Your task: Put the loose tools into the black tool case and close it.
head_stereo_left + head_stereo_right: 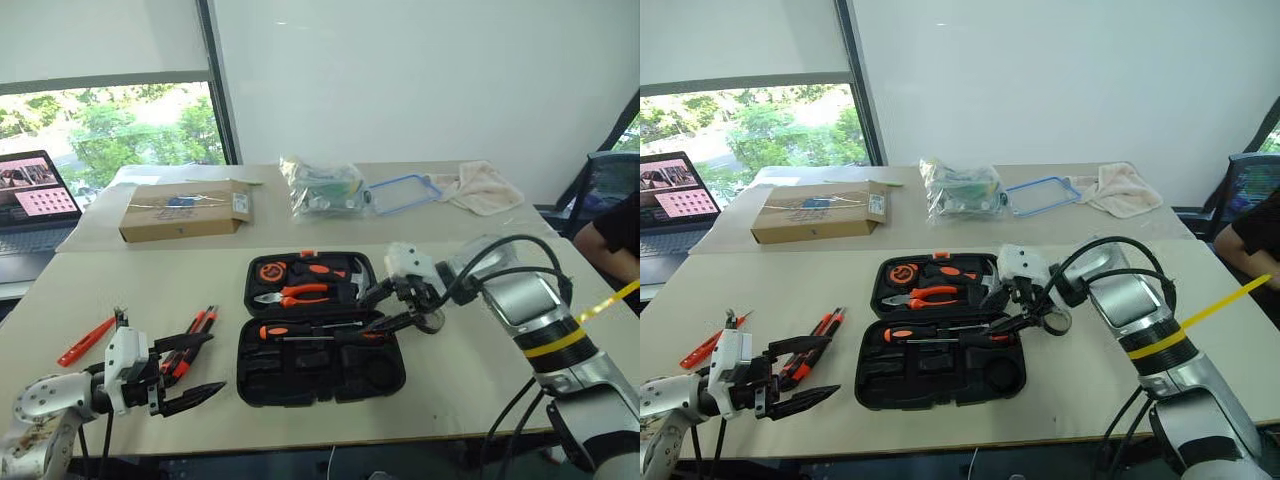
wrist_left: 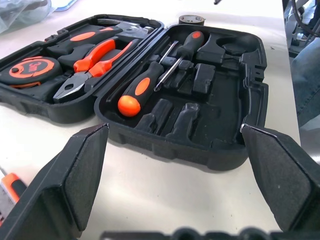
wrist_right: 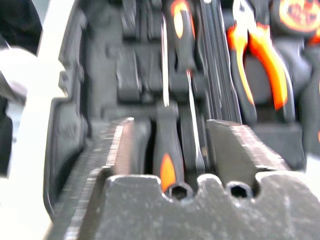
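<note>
I am looking at a room with a big white wall [image 1: 420, 80] at the back. A window [image 1: 120, 130] is sitting on the left with a dark frame, and a white blind is hanging over its top part. Green trees are showing outside, and daylight is coming in. Two pale tables are standing end to end: the near table [image 1: 150, 290] and the far table [image 1: 300, 230]. A laptop [image 1: 35, 200] is glowing at the left edge. On the far table a brown cardboard box [image 1: 185, 212], a clear plastic bag [image 1: 322, 187], a blue-rimmed lid [image 1: 403, 193] and a cream cloth [image 1: 475, 187] are lying. A dark chair [image 1: 605, 185] is standing at the right, and a person's arm [image 1: 610, 240] is resting near it.
</note>
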